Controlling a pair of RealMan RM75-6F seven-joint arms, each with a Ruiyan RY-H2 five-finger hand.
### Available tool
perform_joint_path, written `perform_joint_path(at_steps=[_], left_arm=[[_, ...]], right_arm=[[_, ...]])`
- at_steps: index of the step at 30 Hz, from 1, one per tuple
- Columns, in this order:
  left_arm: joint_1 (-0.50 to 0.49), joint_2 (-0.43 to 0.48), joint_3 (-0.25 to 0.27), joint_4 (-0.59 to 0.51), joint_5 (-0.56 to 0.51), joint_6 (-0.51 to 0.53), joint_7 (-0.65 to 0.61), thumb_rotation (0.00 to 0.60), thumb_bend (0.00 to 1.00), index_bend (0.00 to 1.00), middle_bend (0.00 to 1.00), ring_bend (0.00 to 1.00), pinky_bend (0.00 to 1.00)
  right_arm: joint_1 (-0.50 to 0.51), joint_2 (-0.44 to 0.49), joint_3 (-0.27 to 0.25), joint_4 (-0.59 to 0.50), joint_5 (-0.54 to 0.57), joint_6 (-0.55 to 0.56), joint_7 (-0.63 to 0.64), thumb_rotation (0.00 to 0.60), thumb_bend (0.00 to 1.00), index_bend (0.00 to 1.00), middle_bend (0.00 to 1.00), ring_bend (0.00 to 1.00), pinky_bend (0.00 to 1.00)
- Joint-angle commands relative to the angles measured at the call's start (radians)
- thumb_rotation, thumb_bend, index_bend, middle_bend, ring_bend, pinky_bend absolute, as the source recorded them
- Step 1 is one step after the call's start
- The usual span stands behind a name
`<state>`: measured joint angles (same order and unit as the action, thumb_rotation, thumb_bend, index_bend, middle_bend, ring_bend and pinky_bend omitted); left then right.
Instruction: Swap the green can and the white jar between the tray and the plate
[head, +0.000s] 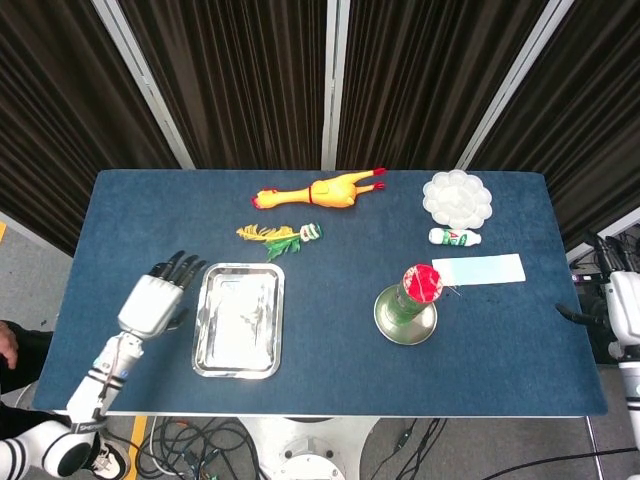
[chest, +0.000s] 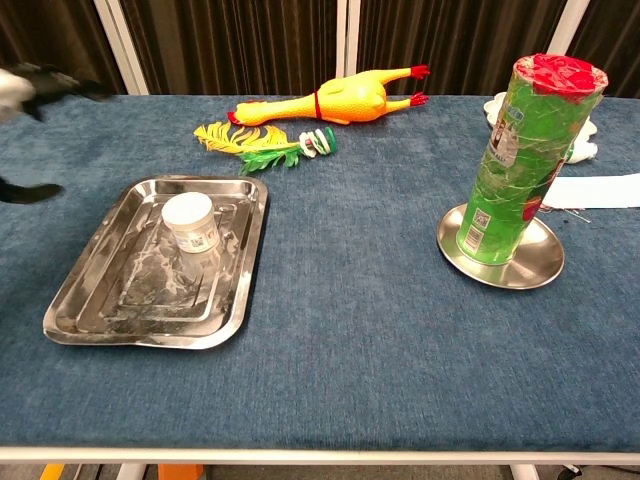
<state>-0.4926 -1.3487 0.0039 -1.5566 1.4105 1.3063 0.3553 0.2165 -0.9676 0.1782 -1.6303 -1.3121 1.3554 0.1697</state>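
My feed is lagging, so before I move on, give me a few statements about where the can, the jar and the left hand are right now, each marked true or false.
1. The white jar stands upright in the tray. True.
2. The green can lies on its side on the table. False: it stands upright on the plate.
3. The left hand holds the white jar. False: it holds nothing, its fingers are spread, and it is off to the left of the tray.
4. The green can has a red lid. True.
5. The rubber chicken lies in the tray. False: it lies on the table behind the tray.
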Motion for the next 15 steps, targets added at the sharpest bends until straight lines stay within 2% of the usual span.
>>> perform_joint_path(at_steps=[1, 5, 9, 12, 15], left_arm=[[0.185, 0.034, 0.030, 0.012, -0.015, 0.227, -0.013, 0.600, 0.23, 0.10, 0.09, 0.05, 0.26], [0.274, 0.028, 0.039, 0.085, -0.043, 0.283, -0.117, 0.600, 0.23, 0.10, 0.09, 0.05, 0.23], [0.325, 0.038, 0.039, 0.128, -0.042, 0.300, -0.227, 0.600, 0.22, 0.10, 0.10, 0.05, 0.23], [0.343, 0.037, 0.046, 0.141, -0.022, 0.300, -0.253, 0.600, 0.21, 0.11, 0.10, 0.05, 0.23], [0.352, 0.031, 0.044, 0.152, -0.009, 0.298, -0.260, 0.600, 0.20, 0.11, 0.10, 0.05, 0.23]], right_arm=[[-0.074, -0.064, -0.055, 0.064, -0.047, 0.088, 0.003, 0.600, 0.01, 0.00, 0.07, 0.00, 0.10], [-0.137, -0.166, -0.116, 0.162, -0.111, 0.155, 0.045, 0.600, 0.00, 0.00, 0.00, 0.00, 0.01], [-0.172, -0.260, -0.172, 0.247, -0.177, 0.185, 0.036, 0.600, 0.01, 0.00, 0.00, 0.00, 0.00], [-0.175, -0.286, -0.187, 0.255, -0.204, 0.186, -0.008, 0.600, 0.01, 0.00, 0.00, 0.00, 0.00], [-0.176, -0.296, -0.180, 0.241, -0.206, 0.191, -0.036, 0.600, 0.01, 0.00, 0.00, 0.00, 0.00]])
